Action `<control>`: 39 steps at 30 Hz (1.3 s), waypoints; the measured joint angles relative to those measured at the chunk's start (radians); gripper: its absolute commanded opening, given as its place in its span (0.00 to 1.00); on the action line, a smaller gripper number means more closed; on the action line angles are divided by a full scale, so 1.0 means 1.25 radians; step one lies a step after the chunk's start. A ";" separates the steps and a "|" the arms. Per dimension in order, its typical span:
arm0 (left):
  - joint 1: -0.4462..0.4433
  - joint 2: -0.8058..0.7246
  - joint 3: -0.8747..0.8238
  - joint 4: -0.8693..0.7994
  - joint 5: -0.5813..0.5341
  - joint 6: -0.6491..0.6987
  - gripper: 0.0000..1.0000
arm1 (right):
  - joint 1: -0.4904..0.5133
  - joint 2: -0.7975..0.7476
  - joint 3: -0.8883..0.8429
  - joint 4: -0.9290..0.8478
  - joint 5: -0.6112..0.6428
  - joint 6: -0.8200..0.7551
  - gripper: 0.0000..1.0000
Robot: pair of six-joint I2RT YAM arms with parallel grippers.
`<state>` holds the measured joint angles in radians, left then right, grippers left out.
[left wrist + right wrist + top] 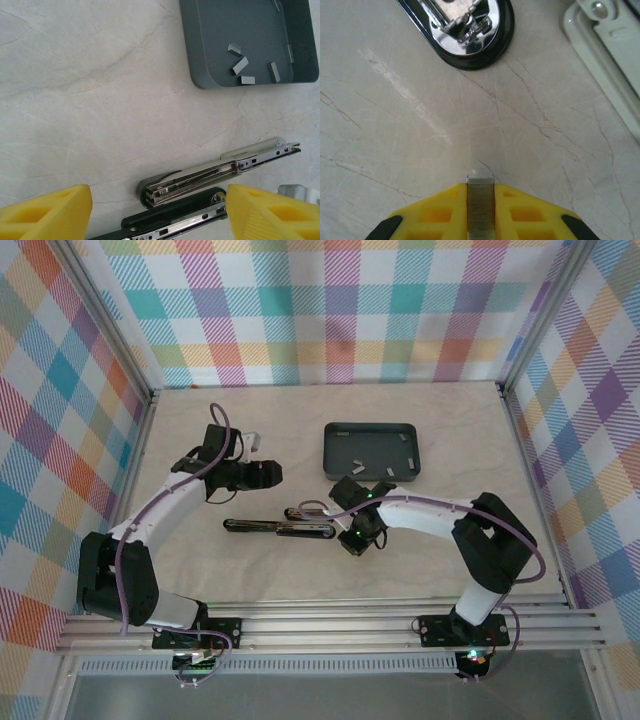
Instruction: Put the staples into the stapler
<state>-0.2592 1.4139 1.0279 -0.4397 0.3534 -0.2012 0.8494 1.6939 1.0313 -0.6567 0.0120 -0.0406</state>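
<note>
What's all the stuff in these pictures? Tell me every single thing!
table: one, cream marble look, under everything.
walls: colourful checks, around the table.
tray: one, dark grey, far side of the table.
loose staples: about six, silver-grey, lying in the tray.
staplers: two, one black and chrome, one pale grey-green and chrome, opened out, on the table nearer than the tray.
held staple strip: one, silver, pinched in the right claw.
left claw: yellow fingers, open, near the staplers.
right claw: yellow fingers, shut on the held staple strip, near the black stapler's rounded end.
</note>
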 measured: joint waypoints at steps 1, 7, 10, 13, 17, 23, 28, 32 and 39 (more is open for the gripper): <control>0.000 -0.001 0.000 0.000 0.000 0.000 0.71 | 0.003 0.006 0.004 -0.003 0.002 0.004 0.19; 0.000 -0.005 -0.004 0.004 0.000 0.000 0.71 | 0.009 0.022 0.014 -0.012 0.002 0.024 0.20; 0.000 -0.005 -0.004 0.004 0.000 0.000 0.71 | 0.009 0.032 0.021 -0.014 -0.001 0.028 0.23; 0.000 -0.006 -0.004 0.005 0.000 0.000 0.71 | 0.010 0.036 0.024 -0.015 -0.005 0.032 0.29; 0.000 -0.006 -0.005 0.004 0.000 0.000 0.71 | 0.011 0.036 0.030 -0.020 -0.015 0.046 0.39; 0.000 -0.006 -0.005 -0.003 0.003 0.000 0.71 | 0.011 0.035 0.070 -0.066 -0.019 0.082 0.39; 0.000 -0.007 0.018 -0.053 0.019 0.013 0.72 | 0.005 0.035 0.118 -0.149 -0.025 0.139 0.38; 0.000 -0.022 0.030 -0.091 0.019 0.034 0.73 | -0.005 0.037 0.127 -0.203 -0.040 0.191 0.38; 0.000 -0.034 0.030 -0.110 0.024 0.048 0.73 | -0.011 0.069 0.137 -0.231 -0.039 0.236 0.38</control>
<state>-0.2592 1.3712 1.0649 -0.5777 0.3840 -0.1410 0.8360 1.7802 1.2026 -0.9455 -0.0368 0.2546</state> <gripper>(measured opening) 0.724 0.384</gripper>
